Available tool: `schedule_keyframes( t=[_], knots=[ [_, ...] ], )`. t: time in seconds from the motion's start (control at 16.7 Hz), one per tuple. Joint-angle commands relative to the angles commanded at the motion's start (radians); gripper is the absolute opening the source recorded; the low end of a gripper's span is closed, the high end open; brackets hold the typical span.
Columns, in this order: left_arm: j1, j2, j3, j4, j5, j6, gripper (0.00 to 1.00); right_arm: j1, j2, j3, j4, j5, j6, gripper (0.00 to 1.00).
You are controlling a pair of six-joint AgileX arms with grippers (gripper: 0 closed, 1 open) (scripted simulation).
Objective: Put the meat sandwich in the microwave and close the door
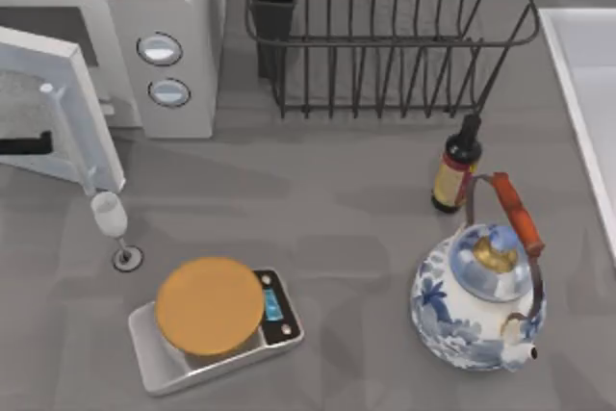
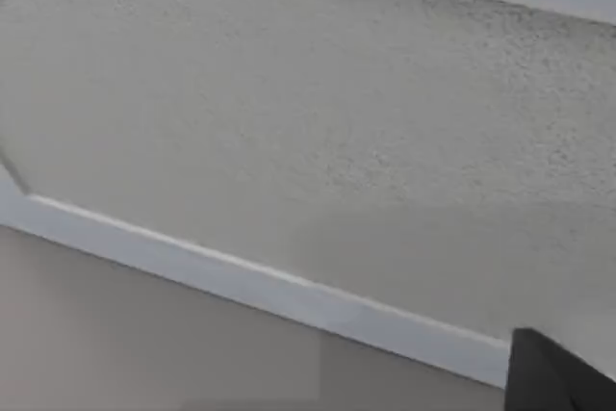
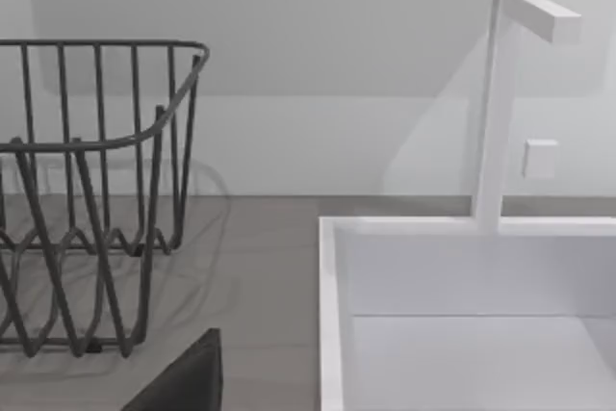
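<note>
The white microwave [image 1: 144, 36] stands at the table's back left, with two round knobs on its grey side panel. Its door [image 1: 58, 93] is swung open toward the front, the pale bar handle [image 1: 69, 132] along its free edge. A black part of my left gripper [image 1: 24, 144] shows against the door's window side at the far left. In the left wrist view the door's grainy window [image 2: 289, 122] and white frame are very close, with a dark piece of the gripper [image 2: 558, 377] at the corner. The meat sandwich is hidden.
A wine glass [image 1: 111, 218] stands just in front of the door's free edge. Nearby are a silver scale [image 1: 217, 320] with an orange disc, a blue-and-white teapot [image 1: 481, 300], a dark bottle [image 1: 455, 166], a wire dish rack [image 1: 385, 36] and a white sink [image 1: 587, 93]. My right gripper [image 3: 183, 382] hangs near rack and sink.
</note>
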Motion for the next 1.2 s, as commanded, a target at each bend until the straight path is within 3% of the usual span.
schedule_keyframes(
  t=[0.36,0.78,1.2],
  knots=[
    [-0.022,0.229,0.049,0.019,0.018,-0.016,0.00,0.000,0.000,0.000,0.000,0.000,0.000,1.00],
    [-0.020,0.251,0.047,0.015,0.019,-0.016,0.00,0.000,0.000,0.000,0.000,0.000,0.000,1.00],
    [0.046,0.443,0.243,0.015,-0.112,0.023,0.00,0.000,0.000,0.000,0.000,0.000,0.000,1.00]
  ],
)
